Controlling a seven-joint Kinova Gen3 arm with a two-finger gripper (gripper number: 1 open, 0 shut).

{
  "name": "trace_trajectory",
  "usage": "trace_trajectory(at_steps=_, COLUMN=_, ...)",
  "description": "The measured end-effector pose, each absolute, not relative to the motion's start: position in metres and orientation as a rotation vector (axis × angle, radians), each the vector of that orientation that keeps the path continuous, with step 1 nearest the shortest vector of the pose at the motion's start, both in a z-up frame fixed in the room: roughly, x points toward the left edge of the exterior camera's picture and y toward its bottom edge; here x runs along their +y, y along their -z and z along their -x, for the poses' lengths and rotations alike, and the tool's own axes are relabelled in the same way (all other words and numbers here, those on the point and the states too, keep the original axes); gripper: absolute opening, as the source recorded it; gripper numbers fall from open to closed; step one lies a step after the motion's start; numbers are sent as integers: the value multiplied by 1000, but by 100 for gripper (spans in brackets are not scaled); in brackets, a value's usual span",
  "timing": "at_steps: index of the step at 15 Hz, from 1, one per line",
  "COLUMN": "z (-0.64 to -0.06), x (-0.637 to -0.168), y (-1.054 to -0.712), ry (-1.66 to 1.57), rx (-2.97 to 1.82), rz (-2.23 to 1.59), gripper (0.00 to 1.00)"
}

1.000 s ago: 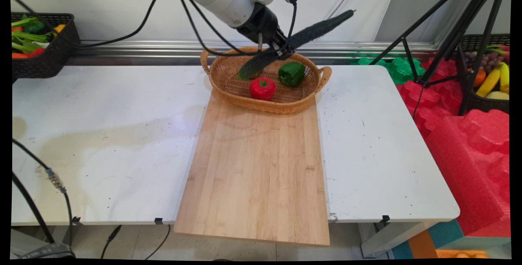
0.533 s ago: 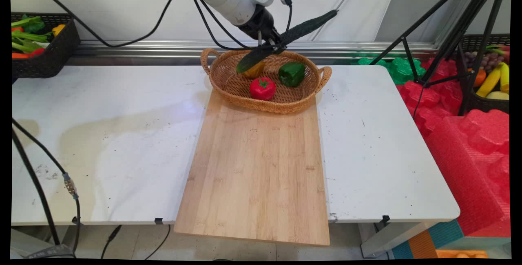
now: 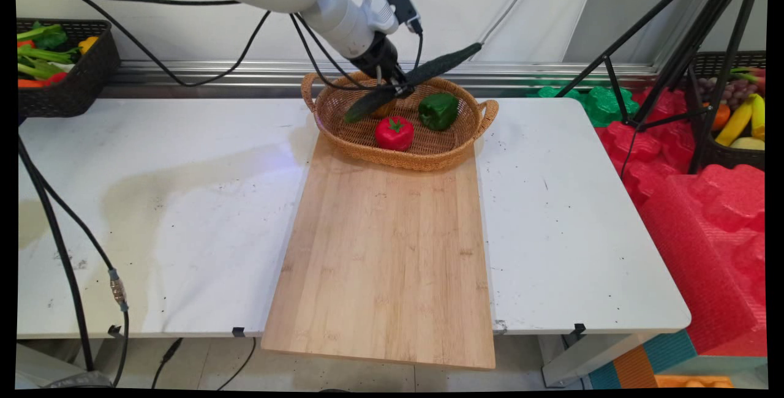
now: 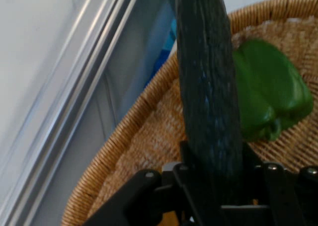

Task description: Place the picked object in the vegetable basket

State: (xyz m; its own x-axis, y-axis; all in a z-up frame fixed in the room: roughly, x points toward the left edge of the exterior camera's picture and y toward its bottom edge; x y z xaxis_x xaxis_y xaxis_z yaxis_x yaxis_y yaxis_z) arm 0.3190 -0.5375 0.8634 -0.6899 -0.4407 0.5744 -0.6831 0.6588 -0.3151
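gripper (image 3: 398,86) clamped across the middle of a long dark green cucumber (image 3: 441,64), over the back part of a wicker basket (image 3: 422,156). cucumber tilted: upper end toward 2 o'clock above the far rim, lower end toward 8 o'clock, dipping inside the basket. in the hand view the cucumber (image 4: 208,87) runs up from between the black fingers (image 4: 186,159) and out past the top edge, so its far tip is cut off there.

no legible writing on anything in either view.

vs 0.5 s ago: gripper and cucumber lower and a little further toward 9 o'clock; the cucumber's lower end now sits deeper in the basket. vs 1.0 s ago the same drift, larger. basket, its contents and the board unchanged.

in the basket: red tomato (image 3: 394,133) near the front, green bell pepper (image 3: 438,110) at 3 o'clock of the gripper, seen also in the hand view (image 4: 271,94). a yellow-orange item (image 3: 383,109) behind the tomato is mostly hidden by the cucumber; cannot identify it.

basket rests on the far end of a wooden cutting board (image 3: 386,251), which overhangs the near edge of the white table (image 3: 153,202). dark crate of vegetables (image 3: 58,67) at 10 o'clock, cut off by the frame edge.
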Motion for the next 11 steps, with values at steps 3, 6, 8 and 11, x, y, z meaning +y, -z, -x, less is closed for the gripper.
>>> trace_trajectory(at_steps=3, z=-324, x=-537, y=-852, ry=-694, rx=-2428, rz=-888, gripper=0)
trace_trajectory(at_steps=6, z=-328, x=-534, y=-842, ry=-667, rx=-2429, rz=-899, gripper=100)
trace_trajectory(at_steps=8, z=-330, x=-532, y=-840, ry=-659, rx=-2427, rz=-902, gripper=100)
trace_trajectory(at_steps=11, z=-331, x=-527, y=-841, ry=-655, rx=-2416, rz=-902, gripper=100)
